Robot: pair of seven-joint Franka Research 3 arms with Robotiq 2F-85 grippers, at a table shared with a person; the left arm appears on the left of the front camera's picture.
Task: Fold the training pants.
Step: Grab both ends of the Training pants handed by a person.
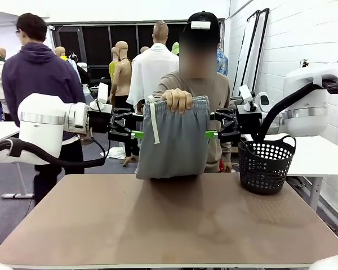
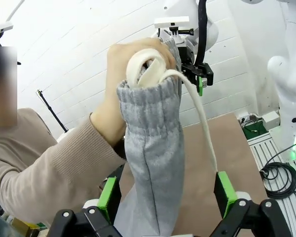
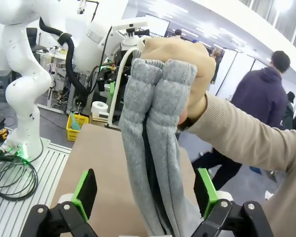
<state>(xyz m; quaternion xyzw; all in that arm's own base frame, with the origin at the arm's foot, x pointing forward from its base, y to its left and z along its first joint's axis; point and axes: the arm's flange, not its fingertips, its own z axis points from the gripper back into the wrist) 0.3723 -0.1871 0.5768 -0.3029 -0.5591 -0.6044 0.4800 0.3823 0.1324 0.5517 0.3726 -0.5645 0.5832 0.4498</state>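
The training pants (image 1: 174, 140) are light grey and bunched. A person's hand (image 1: 178, 100) holds them up by the gathered waistband, and their lower end hangs above the table (image 1: 169, 225). A white drawstring (image 1: 154, 121) dangles down the front. My left gripper (image 1: 137, 134) is level with the pants' left edge and my right gripper (image 1: 210, 134) with their right edge, both open. In the left wrist view the cloth (image 2: 155, 163) hangs between the spread green pads (image 2: 107, 192) of the left gripper (image 2: 166, 192). Likewise, the right wrist view has the pants (image 3: 158, 148) between the right gripper's (image 3: 146, 192) pads (image 3: 207, 190).
A black perforated basket (image 1: 265, 163) stands at the table's right edge, close under my right arm. The person stands at the far side behind the pants. Another person (image 1: 39, 79) stands off to the back left.
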